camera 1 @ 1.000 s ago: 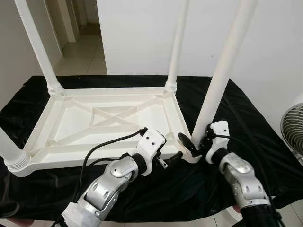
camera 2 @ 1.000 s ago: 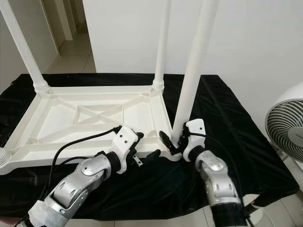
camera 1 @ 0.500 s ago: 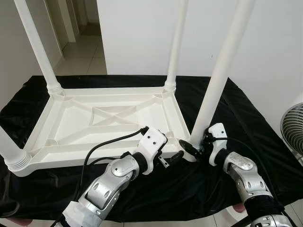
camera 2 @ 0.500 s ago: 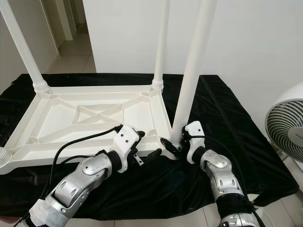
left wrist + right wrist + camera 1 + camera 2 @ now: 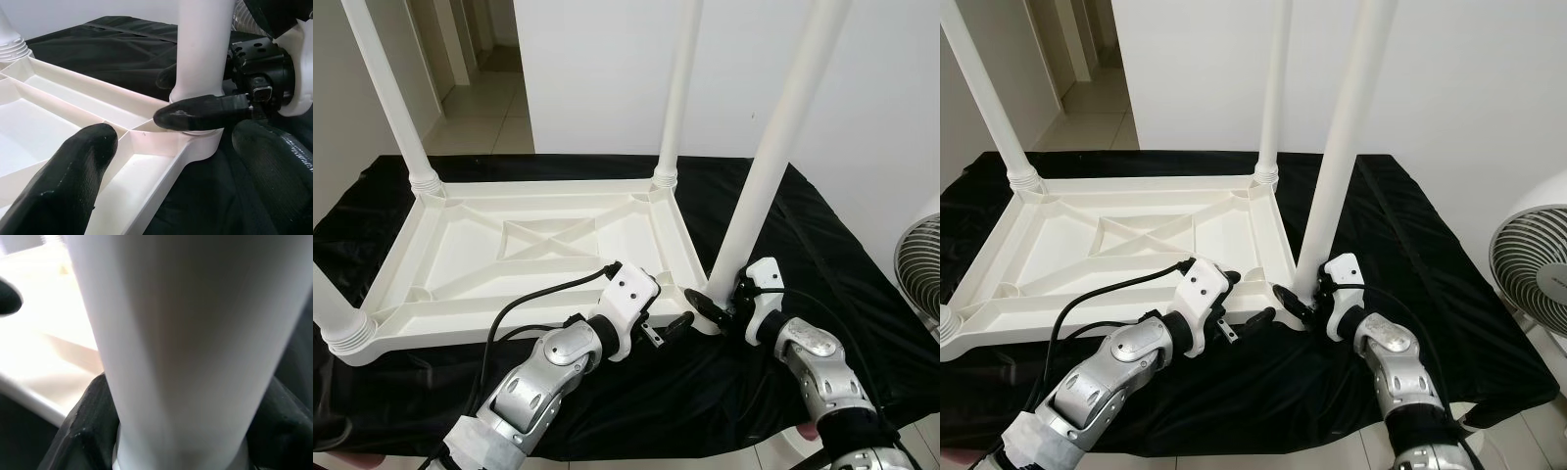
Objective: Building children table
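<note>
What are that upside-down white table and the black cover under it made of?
The table looks like moulded plastic: smooth, slightly glossy, with cast ribs crossing its underside. The leg held by the right gripper seems the same plastic. The black cover looks like thin sheeting or shiny fabric, wrinkled and glinting.

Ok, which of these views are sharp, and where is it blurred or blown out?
Eye views: sharp and evenly lit, with the upturned white plastic table top crisp on the black cloth. Left wrist view: the near black finger is out of focus. Right wrist view: the round white plastic leg is soft and the table behind it overexposed.
</note>
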